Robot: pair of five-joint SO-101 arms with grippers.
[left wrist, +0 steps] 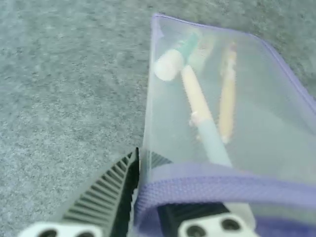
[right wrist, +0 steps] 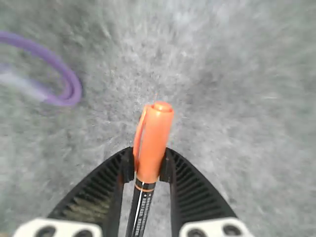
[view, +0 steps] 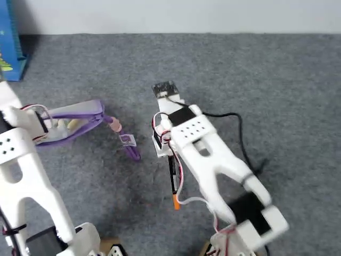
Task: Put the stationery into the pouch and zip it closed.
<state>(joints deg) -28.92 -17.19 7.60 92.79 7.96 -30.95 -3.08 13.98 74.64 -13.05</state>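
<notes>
Right gripper [right wrist: 148, 160] clamped on pen [right wrist: 150, 131] near its cap, left gripper [left wrist: 145, 182] pinching pouch [left wrist: 237, 143] rim. I'd worry the pen pivots and snags the opening.

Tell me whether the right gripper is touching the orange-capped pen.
Touching. The right wrist view shows the right gripper clamped on the orange-capped pen, both jaws against its cap.

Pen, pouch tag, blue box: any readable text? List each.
Pen: white print along the black barrel, too blurred to read.
Pouch tag: a dark mark on it, too small to read.
Blue box: coloured graphics at the frame edge, no legible words.
Nothing can be quoted.
</notes>
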